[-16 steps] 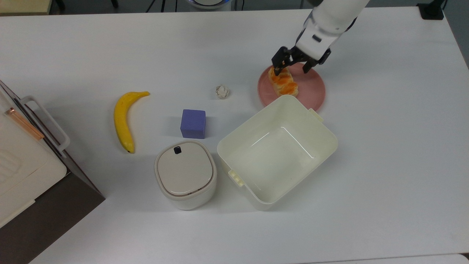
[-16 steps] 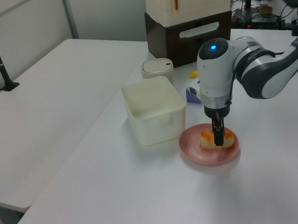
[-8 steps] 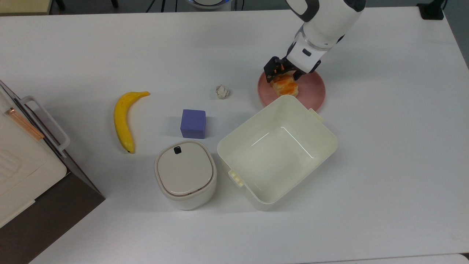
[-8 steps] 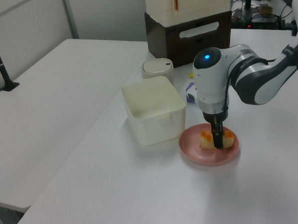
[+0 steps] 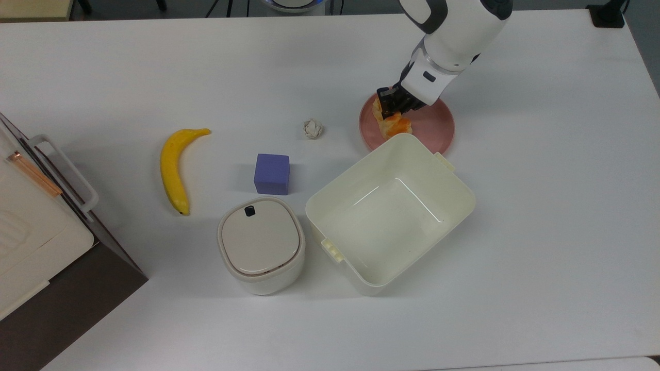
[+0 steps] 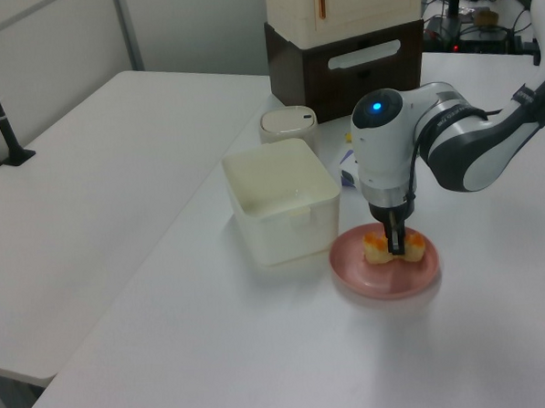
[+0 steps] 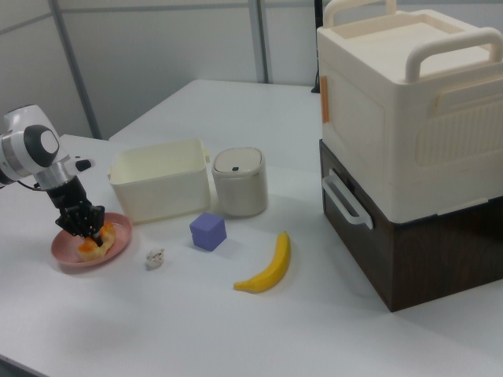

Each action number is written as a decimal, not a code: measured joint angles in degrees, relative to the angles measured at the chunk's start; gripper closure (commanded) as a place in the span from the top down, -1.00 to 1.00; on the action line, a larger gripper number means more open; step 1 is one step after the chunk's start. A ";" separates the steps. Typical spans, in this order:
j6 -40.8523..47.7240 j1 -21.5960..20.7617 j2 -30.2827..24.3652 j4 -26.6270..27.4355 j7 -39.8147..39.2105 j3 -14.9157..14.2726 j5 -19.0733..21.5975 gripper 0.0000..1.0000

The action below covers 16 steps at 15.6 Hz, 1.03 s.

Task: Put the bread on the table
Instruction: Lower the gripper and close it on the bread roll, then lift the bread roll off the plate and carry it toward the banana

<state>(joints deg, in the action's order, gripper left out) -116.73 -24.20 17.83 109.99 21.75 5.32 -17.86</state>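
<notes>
The white arm reaches in from the top view's upper right, its wrist angled down and toward the top view's left, so that the pincer (image 5: 390,105) points steeply down at the pink plate (image 5: 430,126). In the left view the pincer (image 6: 396,245) hangs nearly vertical under the wrist with its blue light, dark fingers (image 6: 394,241) closed around the middle of the bread (image 6: 394,250). The pincer is clenched on the bread (image 5: 391,122), which sits over the plate's edge nearest the top view's left, tilted, and appears to rest on or just above the plate. In the right view the pincer (image 7: 85,222) grips the bread (image 7: 96,242) above the plate (image 7: 71,253).

A second ago the fingers were spread wide astride the roll, which lay flat and long on the plate; since then they have closed on it, the wrist has shifted toward the top view's left, and the roll now looks shorter and tipped. The plate has slid slightly the same way.

The cream tub (image 5: 390,211) stands just beside the plate on the desk (image 5: 541,206); the crumpled paper ball (image 5: 312,128), purple cube (image 5: 271,173), banana (image 5: 175,167) and lidded white container (image 5: 261,245) lie unchanged.
</notes>
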 measured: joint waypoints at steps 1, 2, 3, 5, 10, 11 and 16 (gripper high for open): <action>0.35 0.25 -0.07 -0.28 -3.18 -0.01 0.00 -1.00; 2.13 0.96 -0.34 -1.04 -8.31 -0.02 0.00 -1.00; 3.85 1.49 -0.59 -1.75 -11.93 -0.02 0.00 -1.00; 9.39 2.51 -1.59 -3.21 -22.42 -0.02 0.00 -1.00; 18.16 4.77 -3.80 -3.55 -38.66 -0.06 0.00 -1.00; 19.10 5.63 -4.16 -3.57 -40.82 -0.09 -0.01 -1.00; 23.34 13.03 -6.28 -3.58 -51.73 -0.47 -1.45 -1.00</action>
<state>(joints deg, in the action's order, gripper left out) -93.39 -11.17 11.55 106.41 -29.98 4.84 -19.31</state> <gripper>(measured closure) 0.899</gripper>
